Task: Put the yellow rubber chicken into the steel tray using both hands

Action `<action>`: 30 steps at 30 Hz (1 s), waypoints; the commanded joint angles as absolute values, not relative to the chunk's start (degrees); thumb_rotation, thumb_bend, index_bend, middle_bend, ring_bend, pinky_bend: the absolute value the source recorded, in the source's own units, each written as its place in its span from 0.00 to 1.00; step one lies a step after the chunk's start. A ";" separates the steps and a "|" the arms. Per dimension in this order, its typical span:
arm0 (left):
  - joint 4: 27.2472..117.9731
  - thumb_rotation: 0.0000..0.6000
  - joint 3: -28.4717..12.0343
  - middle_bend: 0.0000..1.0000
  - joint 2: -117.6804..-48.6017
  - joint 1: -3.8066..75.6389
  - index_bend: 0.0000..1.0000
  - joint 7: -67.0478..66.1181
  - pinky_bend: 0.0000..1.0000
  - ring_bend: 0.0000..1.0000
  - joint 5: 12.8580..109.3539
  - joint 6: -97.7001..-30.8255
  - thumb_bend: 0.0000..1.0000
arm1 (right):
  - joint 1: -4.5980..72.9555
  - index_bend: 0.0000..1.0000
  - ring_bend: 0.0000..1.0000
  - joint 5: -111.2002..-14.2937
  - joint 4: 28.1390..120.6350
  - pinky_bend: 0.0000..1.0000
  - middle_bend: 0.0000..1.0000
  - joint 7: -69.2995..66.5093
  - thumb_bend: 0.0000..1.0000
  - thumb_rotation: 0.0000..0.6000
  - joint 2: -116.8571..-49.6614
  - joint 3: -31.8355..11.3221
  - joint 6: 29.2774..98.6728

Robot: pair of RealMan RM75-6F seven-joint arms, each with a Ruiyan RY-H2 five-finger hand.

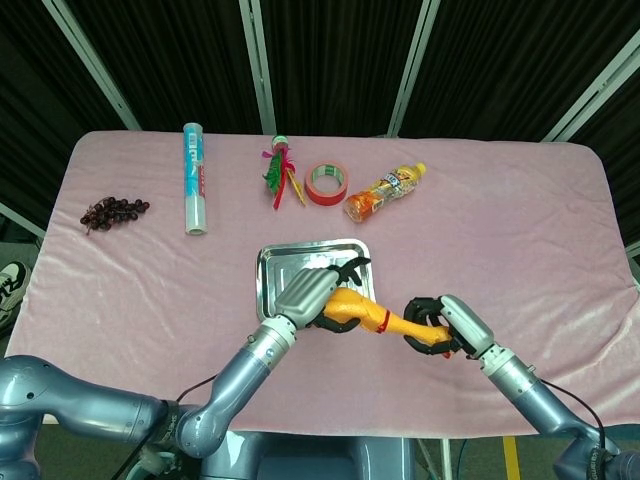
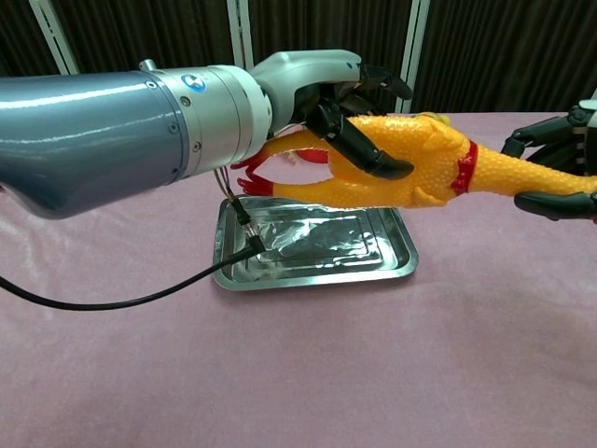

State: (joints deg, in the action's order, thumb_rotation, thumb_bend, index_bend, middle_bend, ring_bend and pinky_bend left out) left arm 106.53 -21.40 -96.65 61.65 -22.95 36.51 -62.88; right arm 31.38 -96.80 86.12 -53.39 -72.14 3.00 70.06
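The yellow rubber chicken [image 2: 410, 163] hangs in the air above the steel tray [image 2: 312, 245], stretched lengthwise between my two hands. My left hand [image 2: 336, 103] is letting go of its body from above, fingers opened out. My right hand [image 2: 560, 168] holds the neck end past the red collar. In the head view the chicken [image 1: 365, 312] lies over the tray's near right corner [image 1: 275, 262], with the left hand [image 1: 305, 295] and the right hand [image 1: 435, 325] at either end. The red feet point down toward the tray's left side.
Along the table's far side lie a bunch of dark grapes [image 1: 113, 212], a blue-white tube [image 1: 194, 178], a red-green toy [image 1: 281, 172], a red tape roll [image 1: 326, 182] and an orange drink bottle [image 1: 385, 192]. A black cable [image 2: 121, 301] trails from my left arm.
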 commanded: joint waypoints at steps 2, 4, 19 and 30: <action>106.39 1.00 -21.36 0.30 -96.51 61.55 0.10 -22.79 0.35 0.26 36.48 -62.84 0.06 | 31.41 1.00 0.68 -96.69 86.02 0.88 0.75 -53.51 0.73 1.00 -72.19 2.99 69.92; 106.31 1.00 -21.36 0.29 -96.41 61.53 0.10 -22.62 0.35 0.26 36.38 -62.65 0.06 | 31.43 1.00 0.68 -96.66 85.93 0.88 0.75 -53.52 0.73 1.00 -72.24 3.00 69.83; 108.04 1.00 -20.88 0.26 -94.17 60.83 0.09 -20.46 0.34 0.24 37.21 -60.33 0.03 | 31.63 1.00 0.68 -95.41 84.83 0.88 0.75 -53.76 0.73 1.00 -72.47 2.46 68.88; 107.92 1.00 -20.49 0.26 -93.65 61.53 0.09 -21.02 0.34 0.24 35.55 -59.85 0.03 | 31.68 1.00 0.68 -95.18 84.61 0.88 0.75 -53.85 0.73 1.00 -72.50 2.23 68.68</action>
State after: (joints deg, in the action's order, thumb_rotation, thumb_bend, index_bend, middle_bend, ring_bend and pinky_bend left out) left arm 107.93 -20.50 -93.66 61.52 -21.01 35.55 -59.84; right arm 31.68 -95.18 84.61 -53.85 -72.50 2.23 68.68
